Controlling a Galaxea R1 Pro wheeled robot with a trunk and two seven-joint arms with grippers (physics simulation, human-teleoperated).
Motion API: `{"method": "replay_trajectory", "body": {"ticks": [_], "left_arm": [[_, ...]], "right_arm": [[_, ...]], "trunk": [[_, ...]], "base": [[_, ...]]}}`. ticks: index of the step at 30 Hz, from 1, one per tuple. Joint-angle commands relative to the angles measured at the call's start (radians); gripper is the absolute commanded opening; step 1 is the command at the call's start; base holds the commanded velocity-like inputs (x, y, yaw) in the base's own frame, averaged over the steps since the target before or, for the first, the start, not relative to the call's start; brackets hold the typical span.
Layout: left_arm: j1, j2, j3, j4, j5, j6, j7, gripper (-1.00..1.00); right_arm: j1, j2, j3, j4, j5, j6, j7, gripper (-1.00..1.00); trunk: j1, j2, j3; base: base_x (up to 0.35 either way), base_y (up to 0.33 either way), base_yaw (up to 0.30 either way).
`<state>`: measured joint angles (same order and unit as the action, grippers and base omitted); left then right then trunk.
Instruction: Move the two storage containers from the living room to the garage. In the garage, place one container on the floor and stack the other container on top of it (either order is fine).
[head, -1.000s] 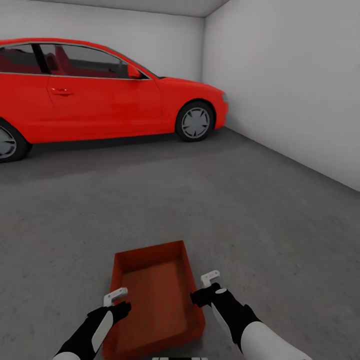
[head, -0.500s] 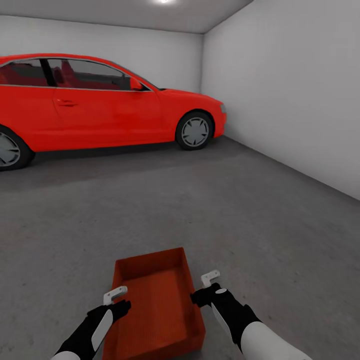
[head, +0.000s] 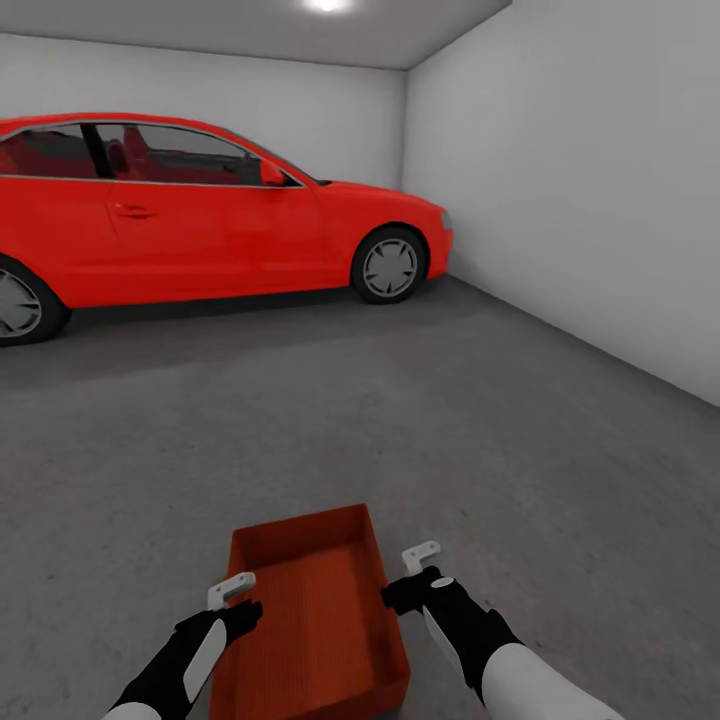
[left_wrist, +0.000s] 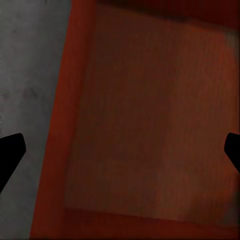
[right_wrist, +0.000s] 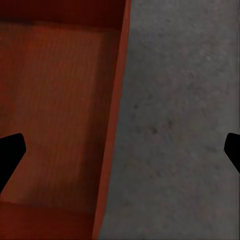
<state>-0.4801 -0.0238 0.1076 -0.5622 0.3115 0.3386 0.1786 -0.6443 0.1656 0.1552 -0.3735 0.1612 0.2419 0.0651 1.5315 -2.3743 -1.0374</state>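
Container on garage floor, jaws open

Storage container (head: 310, 620) resting on grey concrete floor (head: 450, 430), red car (head: 200, 215) well beyond. Left gripper (head: 232, 592) over left wall, right gripper (head: 420, 560) over right wall, both with jaws spread wide, gripping nothing.

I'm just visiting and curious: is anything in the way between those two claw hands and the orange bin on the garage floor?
Nothing visible is. The storage container sits on the concrete floor between the left gripper and the right gripper, both open, with only air between them and its side walls. The red car stands far off.
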Motion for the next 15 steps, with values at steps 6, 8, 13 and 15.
{"method": "replay_trajectory", "body": {"ticks": [6, 8, 13, 15], "left_arm": [[0.0, -0.001, 0.003, -0.002, 0.011, 0.005, 0.005, 1.0], [0.0, -0.001, 0.003, -0.002, 0.011, 0.005, 0.005, 1.0], [0.0, -0.001, 0.003, -0.002, 0.011, 0.005, 0.005, 1.0], [0.0, -0.001, 0.003, -0.002, 0.011, 0.005, 0.005, 1.0]], "right_arm": [[0.0, 0.0, 0.001, -0.002, 0.011, 0.007, 0.004, 1.0], [0.0, 0.0, 0.001, -0.002, 0.011, 0.007, 0.004, 1.0], [0.0, 0.0, 0.001, -0.003, 0.011, 0.007, 0.004, 1.0], [0.0, -0.001, 0.001, -0.004, 0.011, 0.007, 0.004, 1.0]], "trunk": [[-0.023, 0.042, 0.018], [-0.031, 0.056, 0.024], [-0.05, 0.091, 0.04], [-0.058, 0.105, 0.046]], "base": [[0.0, 0.0, 0.0], [0.0, 0.0, 0.0], [0.0, 0.0, 0.0], [0.0, 0.0, 0.0]]}}
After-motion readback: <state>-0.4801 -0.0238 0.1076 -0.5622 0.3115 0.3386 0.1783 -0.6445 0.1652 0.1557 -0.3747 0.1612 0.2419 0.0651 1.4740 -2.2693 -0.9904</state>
